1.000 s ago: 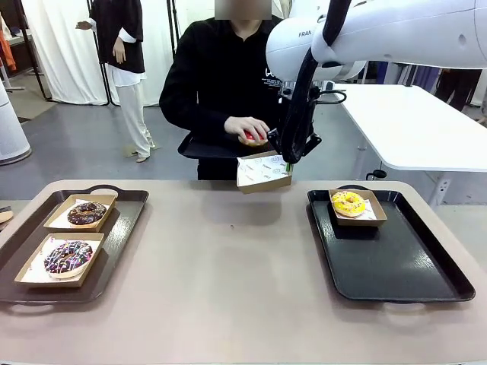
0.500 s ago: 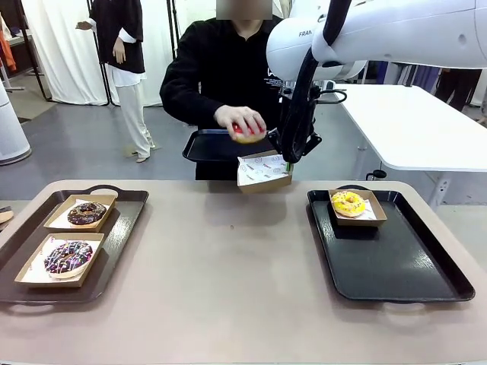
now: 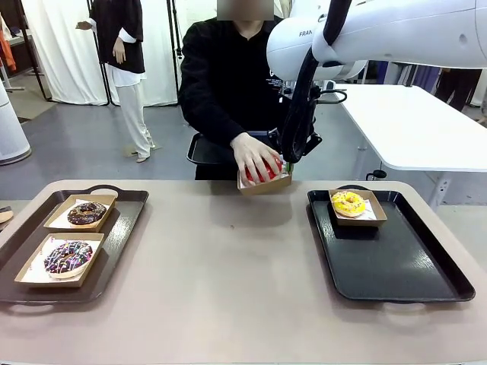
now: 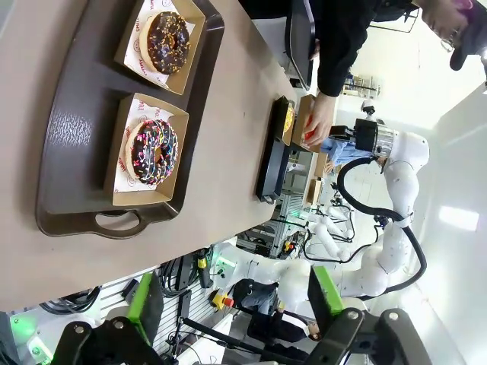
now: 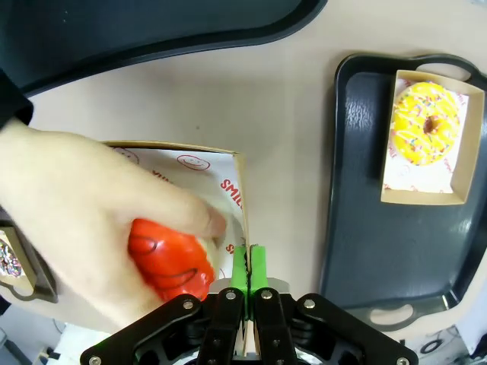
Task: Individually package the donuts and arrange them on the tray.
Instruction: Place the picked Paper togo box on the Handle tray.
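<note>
My right gripper [image 3: 288, 164] [image 5: 247, 262] is shut on the side wall of a paper-lined cardboard box [image 3: 265, 184] [image 5: 228, 179], holding it above the table's far edge. A person's hand [image 3: 253, 154] [image 5: 84, 220] presses a glossy red donut [image 3: 264, 172] [image 5: 171, 262] into that box. A yellow donut [image 3: 348, 202] [image 5: 426, 123] lies boxed on the black tray [image 3: 396, 262] [image 5: 365, 228]. The chocolate donut [image 3: 87, 213] [image 4: 169, 39] and the purple donut [image 3: 68, 256] [image 4: 154, 150] sit boxed on the brown tray [image 3: 125, 224] [image 4: 76, 129]. My left gripper [image 4: 234, 300] is open, well away from that tray.
The person stands at the far side and holds a second black tray [image 3: 207, 149] [image 5: 152, 30] at waist height behind the box. A white table [image 3: 411, 125] stands at the back right. Bare tabletop [image 3: 228, 266] lies between the two trays.
The person's hand brought the red donut down from over the hand-held tray into the box in my right gripper. Both grippers stayed put.
</note>
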You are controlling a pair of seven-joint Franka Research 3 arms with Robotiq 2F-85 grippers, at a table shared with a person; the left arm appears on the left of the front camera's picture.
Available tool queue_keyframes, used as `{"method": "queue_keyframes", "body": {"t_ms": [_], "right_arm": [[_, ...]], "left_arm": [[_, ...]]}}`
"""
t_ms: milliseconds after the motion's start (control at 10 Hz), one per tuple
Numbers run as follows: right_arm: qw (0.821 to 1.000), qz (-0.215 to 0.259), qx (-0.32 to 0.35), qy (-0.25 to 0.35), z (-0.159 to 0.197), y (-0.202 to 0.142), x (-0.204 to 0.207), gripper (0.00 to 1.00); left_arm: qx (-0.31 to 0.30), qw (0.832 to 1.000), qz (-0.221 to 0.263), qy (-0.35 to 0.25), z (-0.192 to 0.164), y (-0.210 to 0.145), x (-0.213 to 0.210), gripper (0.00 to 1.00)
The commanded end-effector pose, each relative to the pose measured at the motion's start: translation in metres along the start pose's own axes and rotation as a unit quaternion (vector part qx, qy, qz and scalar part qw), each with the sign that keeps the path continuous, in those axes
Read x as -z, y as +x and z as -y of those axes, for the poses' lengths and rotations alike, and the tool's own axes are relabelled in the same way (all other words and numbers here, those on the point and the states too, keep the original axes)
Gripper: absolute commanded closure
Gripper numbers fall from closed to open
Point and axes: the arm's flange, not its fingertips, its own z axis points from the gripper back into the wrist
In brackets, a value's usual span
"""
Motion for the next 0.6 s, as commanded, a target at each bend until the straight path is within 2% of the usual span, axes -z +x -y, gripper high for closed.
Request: {"method": "queue_keyframes", "body": {"t_ms": [0, 500], "right_arm": [[1.000, -0.002, 0.005, 0.003, 0.0025, -0.0032, -0.0014, 1.00], [1.000, -0.002, 0.005, 0.003, 0.0025, -0.0032, -0.0014, 1.00]], "left_arm": [[0.004, 1.000, 0.001, -0.006, 0.0002, -0.0012, -0.0024, 0.00], [0.004, 1.000, 0.001, -0.006, 0.0002, -0.0012, -0.0024, 0.00]]}}
